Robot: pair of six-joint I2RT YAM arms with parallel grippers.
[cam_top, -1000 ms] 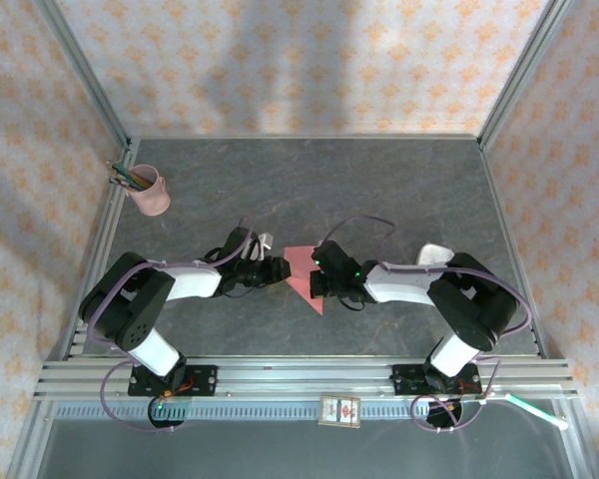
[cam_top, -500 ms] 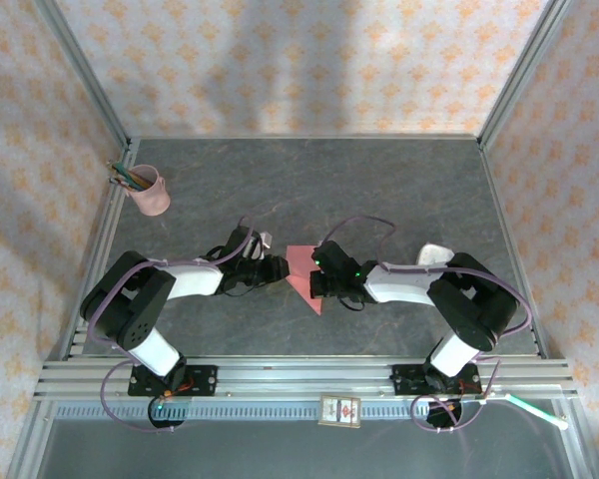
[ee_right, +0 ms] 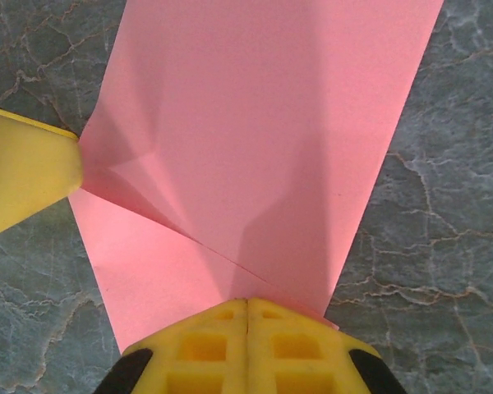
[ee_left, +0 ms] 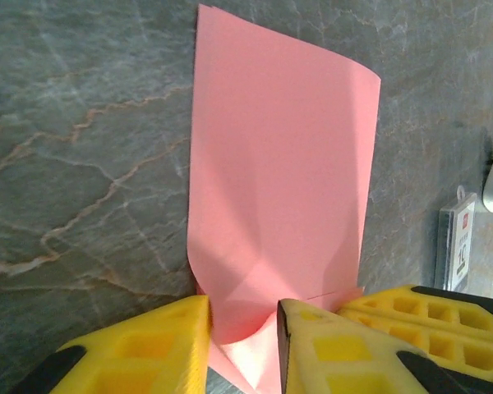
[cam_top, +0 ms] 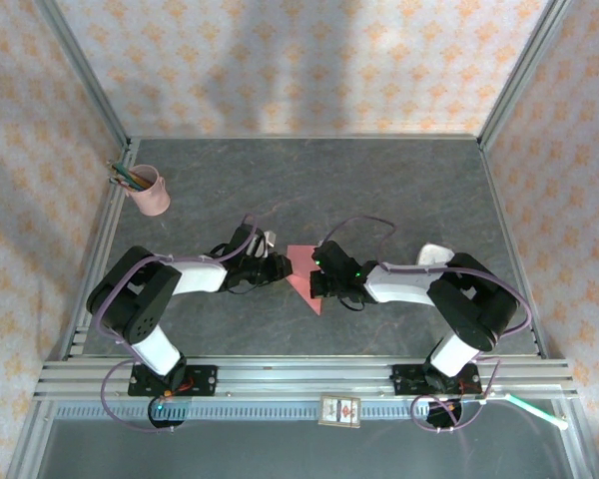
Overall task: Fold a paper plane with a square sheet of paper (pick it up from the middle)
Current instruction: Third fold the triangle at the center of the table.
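Pink paper (cam_top: 301,267) on dark veined table (cam_top: 379,190); floral wallpapered walls (cam_top: 309,60); aluminium frame (cam_top: 85,75).

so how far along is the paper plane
Early on. Done: the square sheet of paper has one layer folded over another, the bend looking loose rather than pressed flat. In hand: the right gripper, shut, rests on the sheet's edge while the left gripper straddles the folded end, jaws apart. Left: the remaining folds; no pointed dart yet.

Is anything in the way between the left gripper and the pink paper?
Nothing visible does. The left gripper straddles a lifted edge of the pink paper, and the shut right gripper sits on it alongside.
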